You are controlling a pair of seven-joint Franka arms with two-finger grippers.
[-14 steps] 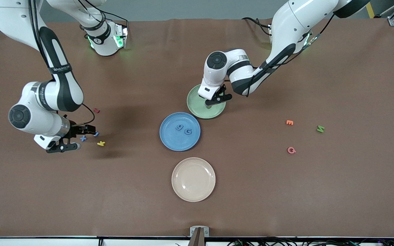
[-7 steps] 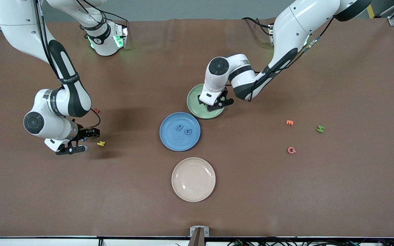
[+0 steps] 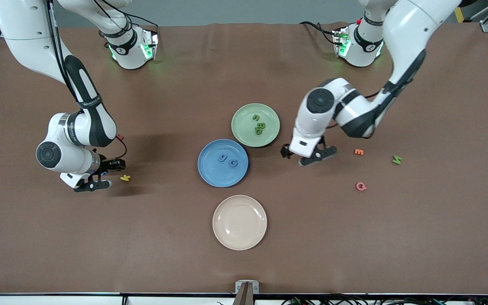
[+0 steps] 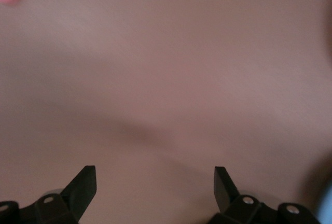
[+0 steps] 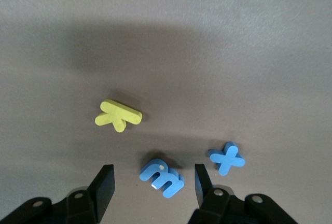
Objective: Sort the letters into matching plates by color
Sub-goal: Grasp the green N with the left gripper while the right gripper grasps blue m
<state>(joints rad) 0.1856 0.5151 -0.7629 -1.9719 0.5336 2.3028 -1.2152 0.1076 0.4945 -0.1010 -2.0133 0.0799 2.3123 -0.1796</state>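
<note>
Blue "m" and "x" show only in the right wrist view, the "m" between the right gripper's parted, empty fingers. Left gripper hangs wide over bare desk beside the green plate; blue plate nearer.

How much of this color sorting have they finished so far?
About five of eight. The blue plate holds two blue letters; the green plate holds three green ones. The right gripper, open, straddles a blue m beside a blue x. One green letter waits on the table; the left gripper is open over bare table.
</note>
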